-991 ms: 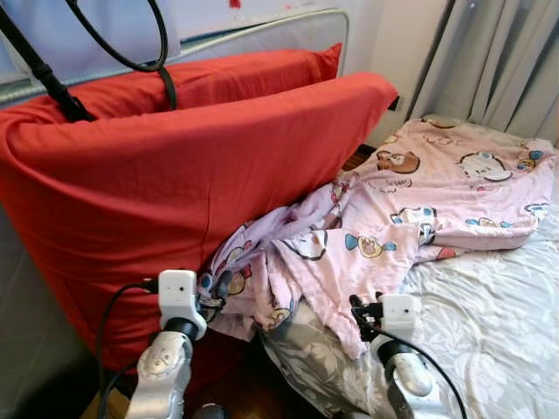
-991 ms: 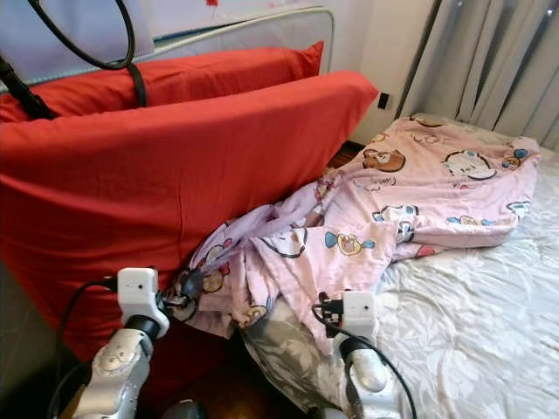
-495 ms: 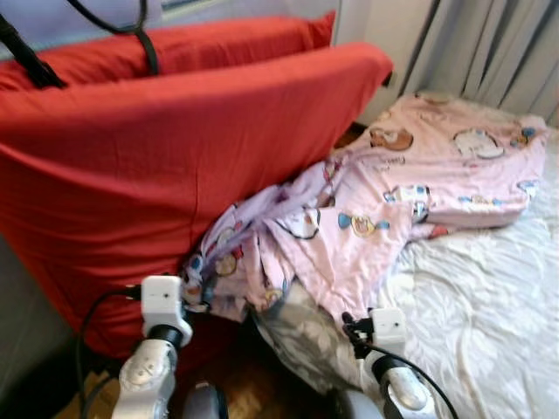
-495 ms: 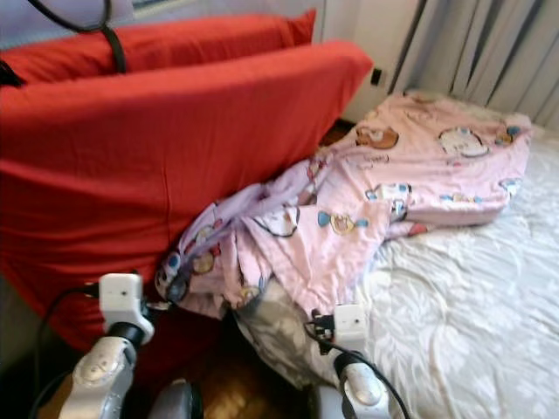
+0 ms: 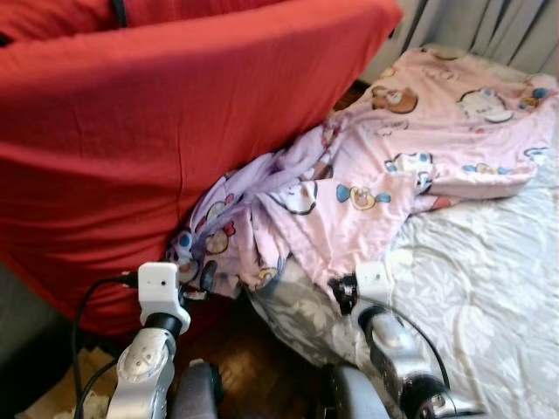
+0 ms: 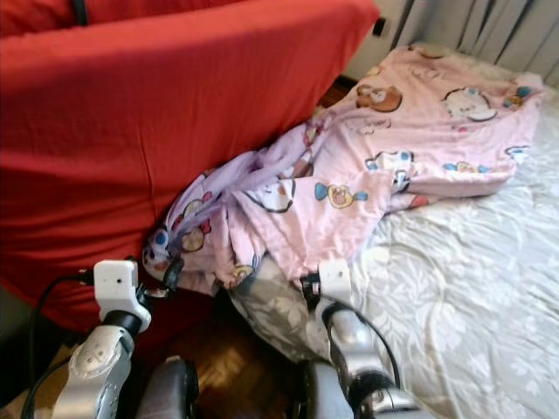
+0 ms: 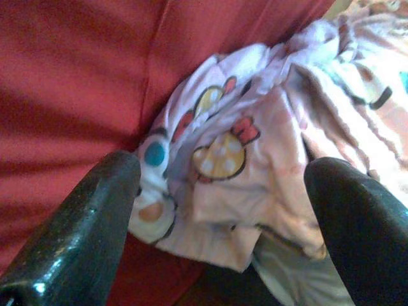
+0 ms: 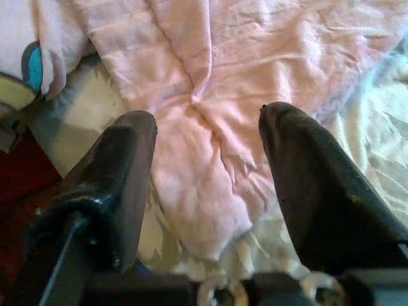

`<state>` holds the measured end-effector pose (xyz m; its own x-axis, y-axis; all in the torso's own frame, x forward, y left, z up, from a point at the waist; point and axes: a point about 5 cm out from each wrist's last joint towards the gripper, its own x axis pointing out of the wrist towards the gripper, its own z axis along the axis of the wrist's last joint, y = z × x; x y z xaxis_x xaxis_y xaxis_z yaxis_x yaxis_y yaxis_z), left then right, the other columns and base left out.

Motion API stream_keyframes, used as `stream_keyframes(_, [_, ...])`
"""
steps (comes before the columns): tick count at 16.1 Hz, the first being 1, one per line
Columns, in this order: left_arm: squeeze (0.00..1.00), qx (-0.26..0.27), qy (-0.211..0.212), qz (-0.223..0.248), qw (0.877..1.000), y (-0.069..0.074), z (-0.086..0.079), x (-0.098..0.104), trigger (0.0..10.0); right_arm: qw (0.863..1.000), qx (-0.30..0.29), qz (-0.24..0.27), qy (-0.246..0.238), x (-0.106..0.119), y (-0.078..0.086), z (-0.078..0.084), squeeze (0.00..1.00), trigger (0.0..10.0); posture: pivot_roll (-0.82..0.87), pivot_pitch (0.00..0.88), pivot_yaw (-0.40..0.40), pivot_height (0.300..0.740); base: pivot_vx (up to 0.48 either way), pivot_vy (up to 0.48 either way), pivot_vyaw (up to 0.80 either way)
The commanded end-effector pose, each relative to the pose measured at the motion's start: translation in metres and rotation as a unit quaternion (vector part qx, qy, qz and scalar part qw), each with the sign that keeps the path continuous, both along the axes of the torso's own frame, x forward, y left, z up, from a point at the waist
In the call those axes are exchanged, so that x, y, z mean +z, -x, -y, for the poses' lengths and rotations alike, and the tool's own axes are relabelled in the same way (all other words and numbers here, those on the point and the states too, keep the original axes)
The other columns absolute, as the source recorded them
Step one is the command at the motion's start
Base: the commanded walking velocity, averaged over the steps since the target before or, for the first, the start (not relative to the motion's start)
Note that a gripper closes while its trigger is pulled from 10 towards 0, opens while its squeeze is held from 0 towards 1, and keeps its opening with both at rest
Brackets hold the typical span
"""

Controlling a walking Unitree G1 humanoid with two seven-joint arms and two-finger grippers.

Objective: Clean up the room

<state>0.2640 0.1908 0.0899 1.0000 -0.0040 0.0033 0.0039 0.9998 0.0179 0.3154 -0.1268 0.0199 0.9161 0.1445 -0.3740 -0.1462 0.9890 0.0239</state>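
Since the earlier frame the camera has tipped downward, so the curtains have shrunk to a narrower strip at the upper right, and the right arm has bent in closer to the bed edge.

A soft pink blanket (image 5: 410, 166) printed with cartoon animals lies crumpled across the middle and upper right, its bunched end drooping against a big red cushion (image 5: 166, 113) in the upper left. Under it spreads a grey-white floral sheet (image 5: 489, 288).

The left gripper (image 7: 220, 210), at lower left, is spread wide around the blanket's bunched corner. The right gripper (image 8: 207, 185), lower centre, gapes likewise over a hanging fold, gripping nothing.
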Motion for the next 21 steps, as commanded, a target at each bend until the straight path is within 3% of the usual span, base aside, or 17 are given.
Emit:
stream_keyframes(1, [0.00, 0.008, 0.002, -0.009, 1.000, 0.009, -0.003, 0.000, 10.0, 0.999, -0.004, -0.038, 0.005, -0.008, 0.003, 0.000, 1.00, 10.0, 0.12, 0.292, -0.100, 0.616, 0.000, 0.000, 0.00])
stream_keyframes(3, [0.00, 0.012, 0.000, -0.011, 1.000, 0.014, -0.005, 0.001, 10.0, 0.998, -0.002, -0.047, 0.028, -0.005, -0.001, -0.001, 1.00, 10.0, 0.13, 0.304, -0.101, 0.616, 0.000, 0.000, 0.00])
stream_keyframes(4, [0.00, 0.013, 0.000, -0.012, 1.000, 0.016, -0.005, 0.003, 10.0, 0.998, -0.004, -0.050, 0.027, -0.003, -0.004, -0.002, 0.00, 10.0, 0.14, 0.314, -0.102, 0.616, 0.000, 0.000, 0.00])
stream_keyframes(9, [0.00, 0.014, 0.003, -0.010, 1.000, 0.025, 0.001, 0.016, 10.0, 0.997, 0.000, -0.057, 0.048, 0.002, -0.010, -0.005, 0.00, 10.0, 0.17, 0.354, -0.106, 0.616, 0.000, 0.000, 0.00])
stream_keyframes(14, [0.00, 0.020, 0.006, -0.025, 0.999, 0.035, 0.001, 0.016, 10.0, 0.995, -0.009, -0.053, 0.086, 0.005, -0.013, -0.001, 0.00, 10.0, 0.18, 0.369, -0.106, 0.616, 0.000, 0.000, 0.00])
stream_keyframes(21, [0.00, 0.020, 0.012, -0.041, 0.999, 0.044, 0.008, 0.014, 10.0, 0.993, -0.009, -0.063, 0.096, -0.001, -0.008, 0.000, 0.00, 10.0, 0.17, 0.380, -0.105, 0.616, 0.000, 0.000, 0.00])
